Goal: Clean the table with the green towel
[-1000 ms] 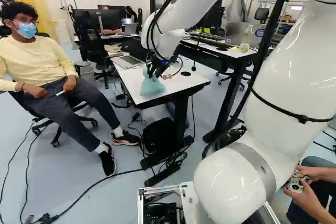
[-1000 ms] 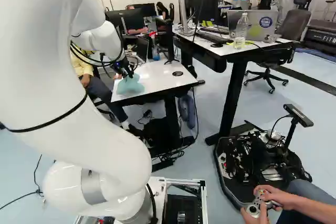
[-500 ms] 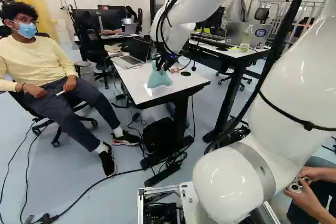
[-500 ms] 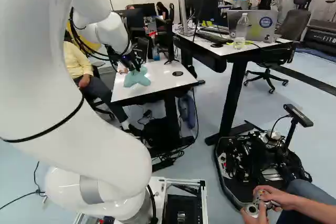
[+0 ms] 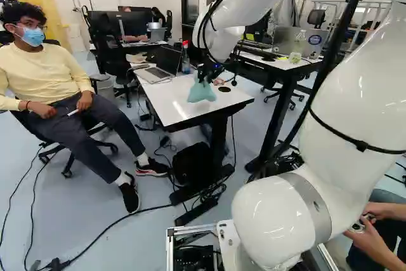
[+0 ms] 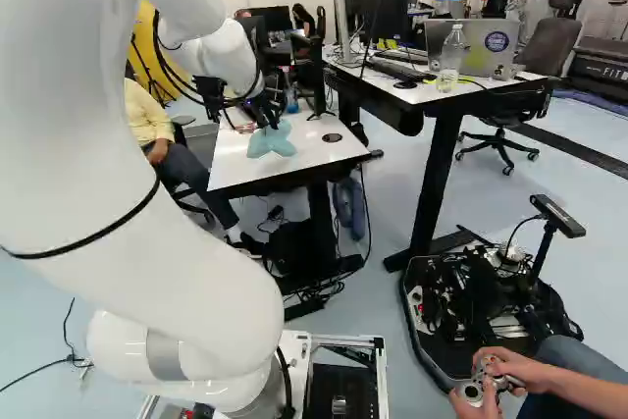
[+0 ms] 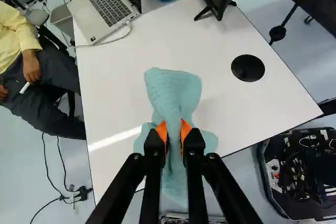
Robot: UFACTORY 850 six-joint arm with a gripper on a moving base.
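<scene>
The pincer [image 5: 205,75] is nearly closed, with the scrunched green towel [image 7: 172,87] pinched between its two orange pads [image 7: 186,129], over the white worktop [image 7: 115,87].

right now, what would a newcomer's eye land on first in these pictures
First, the big white arm filling the right of the left base view. Next, the green towel pinched in the black gripper over the white table, with an open laptop at its far end.
</scene>
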